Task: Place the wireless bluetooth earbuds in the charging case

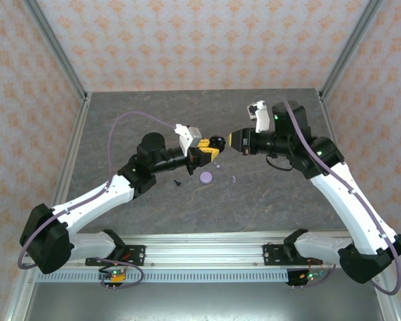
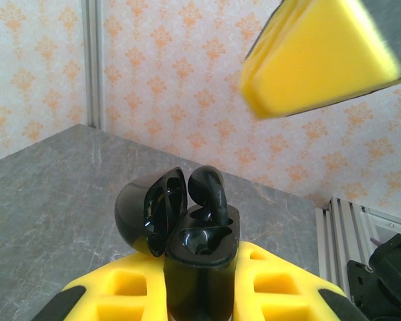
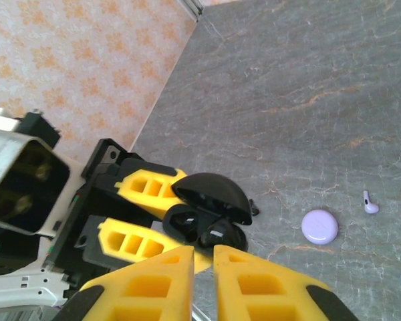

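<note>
Okay, left gripper (image 2: pixel 200 294) is clamped on the black charging case (image 2: pixel 200 257), lid flipped open, with one black earbud (image 2: pixel 210 190) sticking up out of a socket. Right gripper (image 3: pixel 202 257) sits just beside the case's open top, fingers nearly together with a thin slit and nothing seen between them. Second black earbud (image 1: pixel 177 182) lies on the table (image 1: pixel 154 214) under the left gripper's wrist. Lavender disc (image 3: pixel 319 227) and two lavender earbuds (image 3: pixel 369 202) lie below both grippers.
</note>
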